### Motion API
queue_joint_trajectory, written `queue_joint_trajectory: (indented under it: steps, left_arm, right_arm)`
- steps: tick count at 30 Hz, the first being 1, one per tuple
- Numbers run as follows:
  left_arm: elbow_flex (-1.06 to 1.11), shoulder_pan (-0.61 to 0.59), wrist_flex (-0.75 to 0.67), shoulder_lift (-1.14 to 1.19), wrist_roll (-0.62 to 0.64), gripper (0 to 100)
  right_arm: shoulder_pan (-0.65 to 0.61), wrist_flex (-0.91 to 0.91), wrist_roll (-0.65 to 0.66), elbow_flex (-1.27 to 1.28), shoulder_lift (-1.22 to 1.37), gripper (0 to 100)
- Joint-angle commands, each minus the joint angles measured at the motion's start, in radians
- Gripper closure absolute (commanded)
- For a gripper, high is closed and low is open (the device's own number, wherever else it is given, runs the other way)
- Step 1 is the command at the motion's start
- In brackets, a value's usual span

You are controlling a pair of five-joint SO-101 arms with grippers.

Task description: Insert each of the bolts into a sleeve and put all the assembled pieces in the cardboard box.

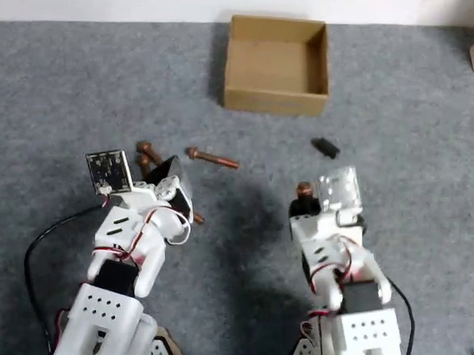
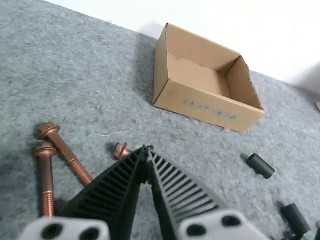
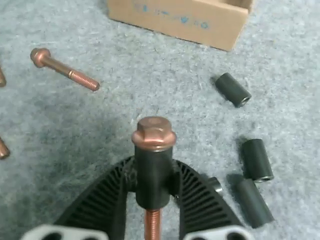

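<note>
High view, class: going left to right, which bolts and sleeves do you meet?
Bolt pair → single bolt → sleeved bolt in the right gripper → loose sleeve.

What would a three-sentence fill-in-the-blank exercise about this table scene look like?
1. The right end effector grips a black sleeve with a copper ___ pushed through it.
2. Inside, the cardboard box is ___.
3. The left end effector is ___, not open, and holds nothing.
Missing words: bolt; empty; shut.
</note>
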Motion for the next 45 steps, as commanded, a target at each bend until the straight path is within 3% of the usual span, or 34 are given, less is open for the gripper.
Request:
queue_joint_trajectory:
  steps: [1,5,11,14,19,45]
  left_arm:
    - [-0.005,0.007,-0.028,-0.015,-0.012,99]
    - [0.047,0.015,-0.038,-0.015,-0.015,99]
    - [0.168,0.015,-0.267,-0.015,-0.021,99]
    - [0.2,0.022,-0.322,-0.015,-0.118,99]
    - [0.209,0.065,-0.321,-0.015,-0.184,99]
    - [0.214,0.068,-0.321,-0.013,-0.184,99]
  right_arm:
    - [0.036,-0.045,-0.026,-0.228,0.26,99.5]
    - [0.059,-0.045,-0.029,-0.461,0.541,99.5]
    - [0.077,-0.045,-0.029,-0.792,0.877,99.5]
    - [0.077,-0.045,-0.029,-0.934,1.007,99.5]
    - [0.077,-0.042,-0.029,-1.156,1.21,99.5]
    - [0.148,-0.039,-0.028,-2.339,2.272,99.5]
